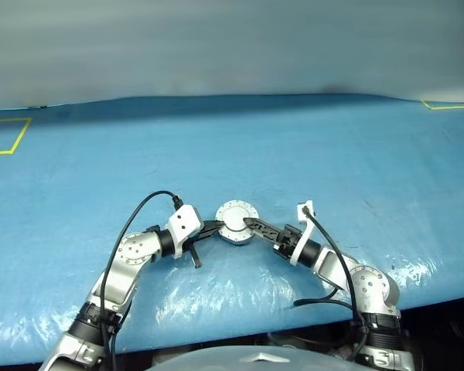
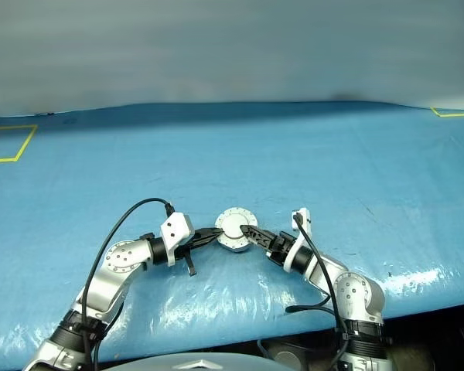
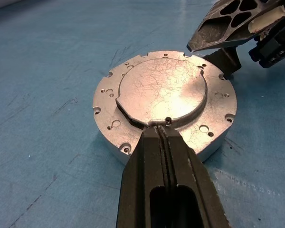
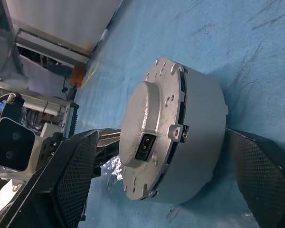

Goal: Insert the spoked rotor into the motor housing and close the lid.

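A wide blue table [image 1: 309, 147] carries everything. Near the middle of its near edge sits the motor housing [image 4: 199, 137], its lid [image 3: 164, 92] closed flat on top. The right gripper [image 4: 156, 190] stands spread wide, one finger on either side of the housing's wall. The left gripper [image 3: 162, 135], clenched tight, rests its tips on the lid's rim.

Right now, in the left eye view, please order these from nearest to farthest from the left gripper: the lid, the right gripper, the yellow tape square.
1. lid: at the shut left gripper tips.
2. right gripper: across the lid, open.
3. yellow tape square: far left corner of the table.
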Robot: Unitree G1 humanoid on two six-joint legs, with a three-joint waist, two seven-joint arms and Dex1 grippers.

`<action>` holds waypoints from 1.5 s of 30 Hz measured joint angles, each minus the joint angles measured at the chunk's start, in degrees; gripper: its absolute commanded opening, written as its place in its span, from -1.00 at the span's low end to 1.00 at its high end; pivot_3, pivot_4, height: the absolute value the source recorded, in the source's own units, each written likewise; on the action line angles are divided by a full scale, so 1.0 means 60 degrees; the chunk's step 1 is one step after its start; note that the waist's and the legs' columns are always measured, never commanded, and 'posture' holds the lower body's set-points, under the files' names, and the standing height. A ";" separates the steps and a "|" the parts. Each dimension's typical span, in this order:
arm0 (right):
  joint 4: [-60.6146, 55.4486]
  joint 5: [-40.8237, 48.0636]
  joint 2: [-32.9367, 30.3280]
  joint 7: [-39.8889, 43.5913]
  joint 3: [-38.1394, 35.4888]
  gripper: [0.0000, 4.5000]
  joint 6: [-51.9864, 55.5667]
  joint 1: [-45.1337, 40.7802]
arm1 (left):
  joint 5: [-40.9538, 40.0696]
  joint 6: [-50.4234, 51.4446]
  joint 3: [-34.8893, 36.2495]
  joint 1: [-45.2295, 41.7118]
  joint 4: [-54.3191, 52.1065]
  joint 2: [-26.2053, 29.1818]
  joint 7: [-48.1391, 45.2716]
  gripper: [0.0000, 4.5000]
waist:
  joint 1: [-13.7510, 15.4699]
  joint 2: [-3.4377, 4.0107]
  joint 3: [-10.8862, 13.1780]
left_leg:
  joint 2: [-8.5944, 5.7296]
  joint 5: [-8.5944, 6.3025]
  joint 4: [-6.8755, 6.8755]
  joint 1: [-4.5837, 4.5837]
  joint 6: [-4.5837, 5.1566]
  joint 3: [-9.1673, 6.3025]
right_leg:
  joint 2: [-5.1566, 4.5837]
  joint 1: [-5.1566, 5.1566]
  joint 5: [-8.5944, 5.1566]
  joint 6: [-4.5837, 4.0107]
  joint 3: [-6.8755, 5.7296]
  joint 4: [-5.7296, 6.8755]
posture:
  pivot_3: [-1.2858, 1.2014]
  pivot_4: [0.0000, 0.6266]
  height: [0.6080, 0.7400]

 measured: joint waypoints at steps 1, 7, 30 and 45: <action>0.0127 0.0073 0.0132 -0.0090 -0.0058 0.98 -0.0011 -0.0038 | 0.0001 0.0000 -0.0001 -0.0002 -0.0001 0.0012 0.0000 -1.00 | -0.0001 -0.0002 -0.0001 | 0.0000 0.0000 -0.0001 0.0000 0.0000 0.0000 | 0.0003 0.0001 0.0002 0.0004 0.0000 0.0000 | 0.03 -0.52 1.00; 0.0497 0.0166 0.0604 -0.0294 -0.0231 0.72 -0.0343 -0.0145 | 0.0013 0.0004 -0.0023 -0.0007 0.0001 0.0018 0.0076 -1.00 | -0.0010 -0.0001 -0.0002 | 0.0000 0.0003 0.0007 0.0002 0.0002 0.0004 | 0.0013 0.0003 0.0014 0.0024 0.0013 0.0000 | 0.03 -0.52 1.00; 0.0813 0.0269 0.1466 -0.0610 -0.0272 -0.46 -0.0945 -0.0164 | 0.0050 0.0033 0.0216 0.0060 0.0126 0.0191 0.0060 -1.00 | -0.0186 0.0023 0.0011 | -0.0002 0.0028 0.0010 0.0006 -0.0001 0.0009 | 0.0035 -0.0001 0.0031 0.0041 0.0067 0.0008 | 0.03 -0.52 1.00; 0.1254 0.0956 0.1909 -0.1327 -0.0521 -0.46 -0.0591 -0.0553 | -0.3023 0.2291 0.1949 0.1430 -0.2240 0.0838 -0.0508 -1.00 | -0.0370 0.0019 0.0069 | 0.0046 0.0048 -0.0014 -0.0016 -0.0037 0.0013 | 0.0084 -0.0038 0.0039 0.0034 0.0105 0.0010 | 0.03 -0.52 1.00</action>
